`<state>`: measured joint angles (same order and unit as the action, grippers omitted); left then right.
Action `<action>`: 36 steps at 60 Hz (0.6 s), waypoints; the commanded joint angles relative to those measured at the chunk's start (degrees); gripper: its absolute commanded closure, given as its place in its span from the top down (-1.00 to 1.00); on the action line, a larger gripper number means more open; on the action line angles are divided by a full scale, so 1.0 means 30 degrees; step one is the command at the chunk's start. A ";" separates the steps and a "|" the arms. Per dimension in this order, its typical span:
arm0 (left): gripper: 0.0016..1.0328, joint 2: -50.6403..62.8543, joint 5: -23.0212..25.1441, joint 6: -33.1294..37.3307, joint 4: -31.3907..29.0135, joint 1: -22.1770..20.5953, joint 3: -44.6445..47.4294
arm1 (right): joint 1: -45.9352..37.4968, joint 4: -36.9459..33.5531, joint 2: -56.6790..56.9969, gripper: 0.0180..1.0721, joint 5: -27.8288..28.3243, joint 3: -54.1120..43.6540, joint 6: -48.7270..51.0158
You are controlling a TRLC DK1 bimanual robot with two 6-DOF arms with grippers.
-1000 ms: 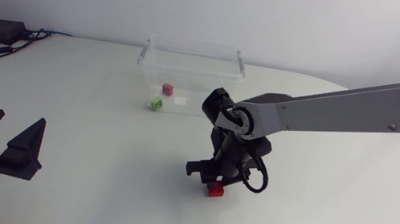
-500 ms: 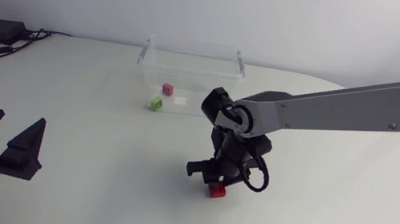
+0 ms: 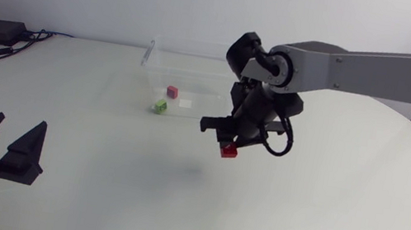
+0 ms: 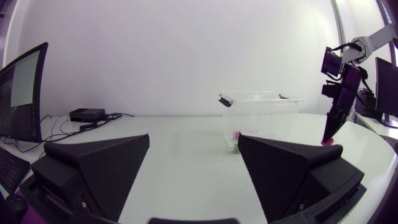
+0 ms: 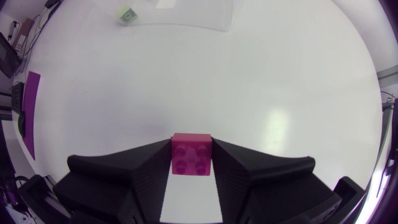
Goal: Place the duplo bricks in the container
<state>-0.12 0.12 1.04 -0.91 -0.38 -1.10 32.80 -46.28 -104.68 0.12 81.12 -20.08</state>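
Brick [image 5: 191, 154], red, four-studded, between right fingers [image 5: 148, 173]

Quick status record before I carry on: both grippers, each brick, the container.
container: clear tub, open top, far side of the table
right gripper: shut on the red brick, above the table, nearer than the container
red brick: between the right gripper's fingers, studs facing the wrist camera
pink brick: inside the container
green brick: at the container's near corner, inside
left gripper: open, empty
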 commanded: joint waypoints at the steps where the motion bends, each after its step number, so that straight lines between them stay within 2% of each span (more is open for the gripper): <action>1: 0.93 -0.0194 0.0048 -0.0522 0.0156 0.0127 0.0339 | -0.0356 -0.0246 0.0705 -0.23 -0.0187 0.0791 0.0305; 21: 0.93 -0.0194 0.0048 -0.0522 0.0156 0.0127 0.0339 | -0.1206 -0.0129 0.1555 -0.23 -0.0538 0.3926 0.1067; 36: 0.93 -0.0194 0.0048 -0.0522 0.0156 0.0127 0.0339 | -0.1938 0.0369 0.0266 -0.25 -0.0392 0.7061 0.1975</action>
<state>-0.12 0.12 1.04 -0.91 -0.38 -1.10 27.79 -45.69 -101.36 -0.91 99.77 -15.92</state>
